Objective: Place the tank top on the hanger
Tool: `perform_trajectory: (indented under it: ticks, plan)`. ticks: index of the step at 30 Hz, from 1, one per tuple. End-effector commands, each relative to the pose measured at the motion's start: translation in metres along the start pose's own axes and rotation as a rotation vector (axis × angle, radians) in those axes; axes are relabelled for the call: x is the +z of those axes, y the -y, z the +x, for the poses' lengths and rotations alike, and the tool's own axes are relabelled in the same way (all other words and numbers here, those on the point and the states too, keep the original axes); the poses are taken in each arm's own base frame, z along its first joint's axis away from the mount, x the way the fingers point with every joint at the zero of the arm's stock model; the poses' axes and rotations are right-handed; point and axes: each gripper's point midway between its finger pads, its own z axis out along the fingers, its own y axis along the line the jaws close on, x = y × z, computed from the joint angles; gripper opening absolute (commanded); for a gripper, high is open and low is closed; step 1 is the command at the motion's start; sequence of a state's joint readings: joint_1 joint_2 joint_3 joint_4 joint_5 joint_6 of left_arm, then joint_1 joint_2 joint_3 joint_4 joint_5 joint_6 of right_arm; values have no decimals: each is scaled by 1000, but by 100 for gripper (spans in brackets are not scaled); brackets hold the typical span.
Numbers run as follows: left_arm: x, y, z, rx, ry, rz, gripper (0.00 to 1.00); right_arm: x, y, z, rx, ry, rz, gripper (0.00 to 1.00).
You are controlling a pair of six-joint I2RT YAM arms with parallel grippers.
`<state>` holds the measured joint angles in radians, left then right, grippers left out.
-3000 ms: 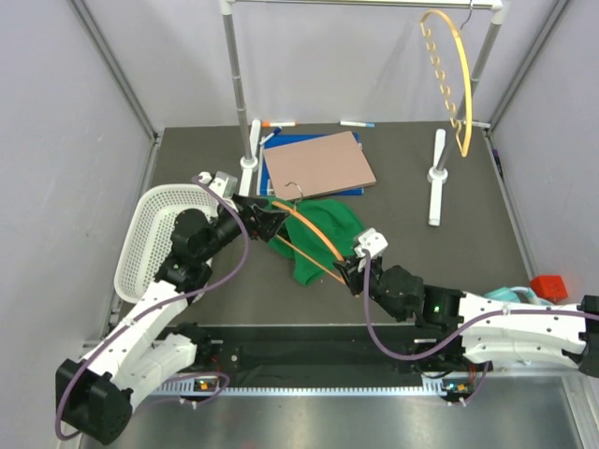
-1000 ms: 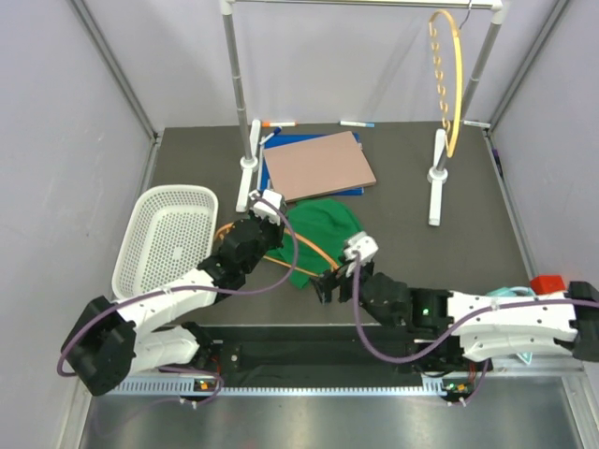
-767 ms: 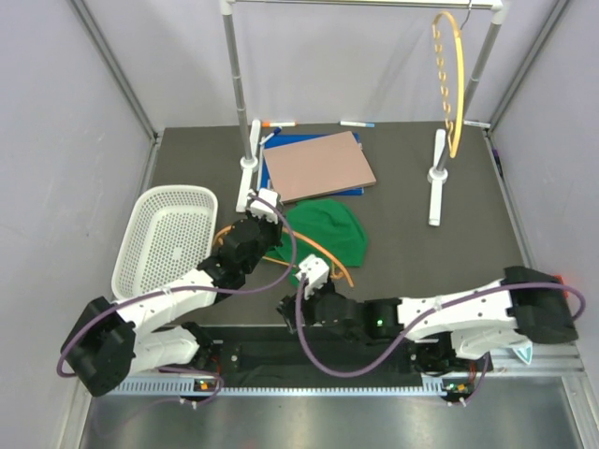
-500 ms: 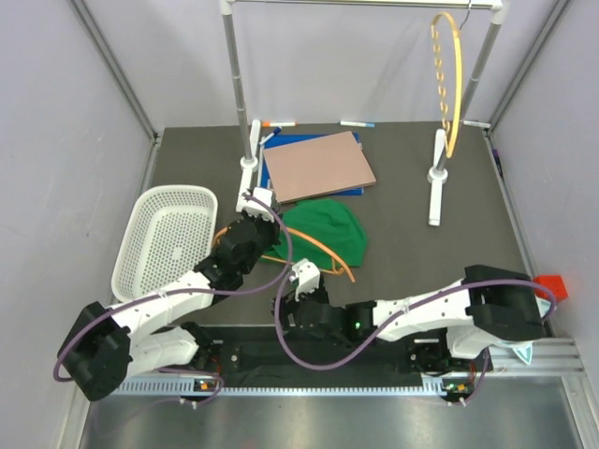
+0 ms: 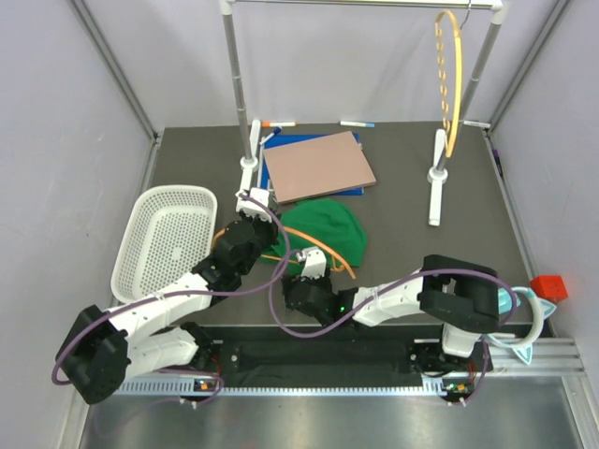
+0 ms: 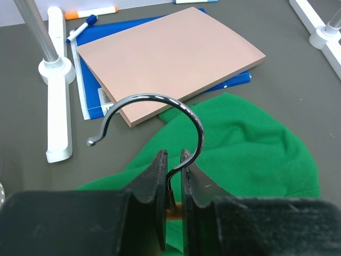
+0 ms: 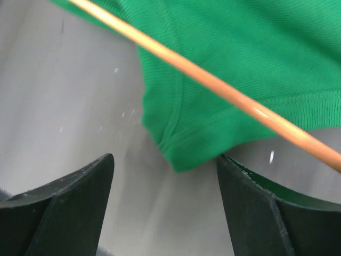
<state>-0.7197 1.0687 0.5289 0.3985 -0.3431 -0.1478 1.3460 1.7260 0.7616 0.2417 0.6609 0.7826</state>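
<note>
The bright green tank top (image 5: pixel 329 224) lies crumpled on the dark table in front of the notebook. The thin orange hanger (image 5: pixel 329 255) rests across it. My left gripper (image 5: pixel 265 224) is shut on the base of the hanger's metal hook (image 6: pixel 160 100); the left wrist view shows the wire pinched between the fingers (image 6: pixel 159 170), with the tank top (image 6: pixel 250 144) just beyond. My right gripper (image 7: pixel 165 181) is open, low over the table. A lower corner of the tank top (image 7: pixel 176 144) sits between its spread fingers (image 7: pixel 80 202), and the hanger's orange arm (image 7: pixel 213 85) crosses above.
A white mesh basket (image 5: pixel 164 238) stands at the left. A brown notebook (image 5: pixel 318 166) lies on a blue folder behind the garment, with markers (image 5: pixel 278 123) nearby. A rack's poles (image 5: pixel 234 84) and feet (image 5: pixel 436 187) stand at the back, with a yellow notched hanger (image 5: pixel 451 75) on its rail.
My right arm has swung left along the front of the table to the tank top's lower corner, its jaws narrowing a little. The left gripper keeps its grip on the hook.
</note>
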Motion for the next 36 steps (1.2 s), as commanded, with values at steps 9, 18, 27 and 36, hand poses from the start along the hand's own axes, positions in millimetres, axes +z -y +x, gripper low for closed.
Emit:
perform_trajectory:
  ticks: [9, 18, 27, 36]
  plan:
    - [-3, -6, -20, -19, 73, -30, 0, 9, 5, -26, 90, 137, 26, 0]
    - [-9, -18, -27, -31, 100, -84, 0, -28, 45, -18, 99, 108, 31, 0]
    - [-26, -10, -47, -69, 198, -1, 0, -72, 81, -18, 195, 115, -3, 0]
    - [-39, -10, -59, -79, 272, 25, 0, -96, 124, -34, 252, 190, 44, 0]
